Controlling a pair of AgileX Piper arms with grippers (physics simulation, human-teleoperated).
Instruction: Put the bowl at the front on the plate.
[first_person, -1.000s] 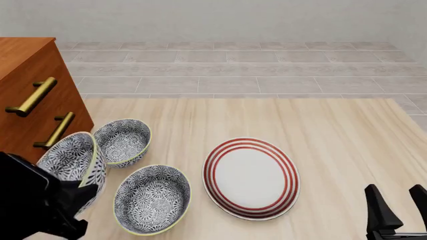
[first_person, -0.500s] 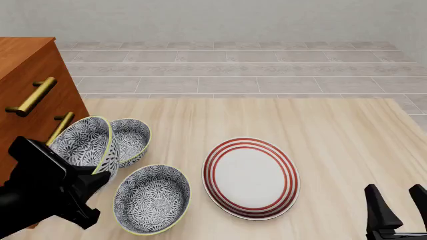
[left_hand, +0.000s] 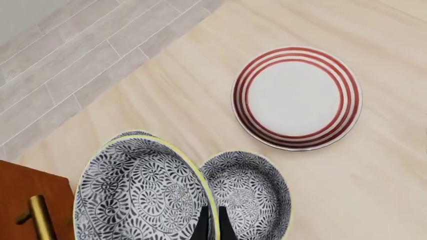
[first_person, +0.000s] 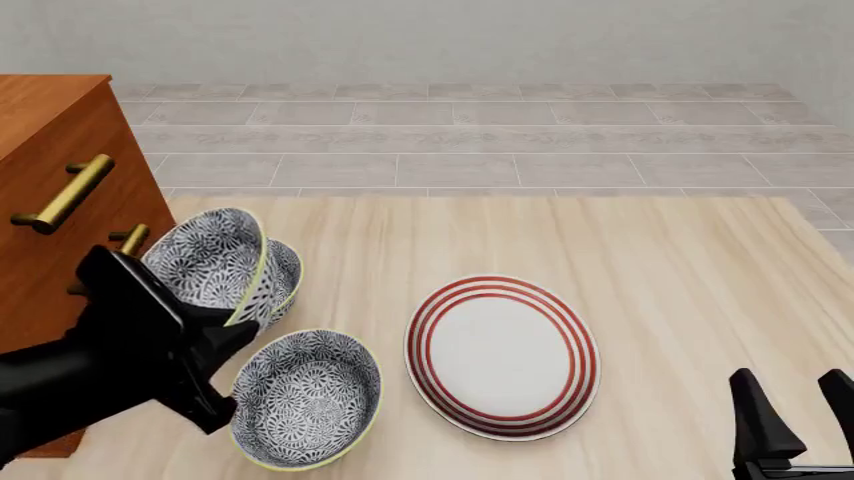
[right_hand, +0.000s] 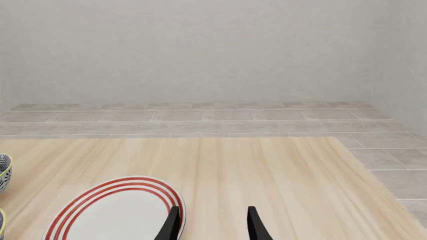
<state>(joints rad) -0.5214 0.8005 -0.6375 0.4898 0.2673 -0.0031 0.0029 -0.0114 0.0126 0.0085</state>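
My left gripper is shut on the rim of the bowl, a floral blue-grey bowl with a pale yellow rim. It holds the bowl tilted in the air at the table's left. In the left wrist view the bowl fills the space by the fingertips. The plate, white with red rings, lies flat on the table to the right, apart from the bowl; it also shows in both wrist views. My right gripper hangs open and empty at the front right.
Two look-alike bowls stay on the table: one in front, one partly hidden behind the held bowl. A wooden dresser with brass handles stands at the left edge. Tiled floor lies beyond the table's far edge.
My left arm has carried the held bowl upward and to the right, away from the table's front. The bowl now overlaps the back bowl. The right arm has not moved.
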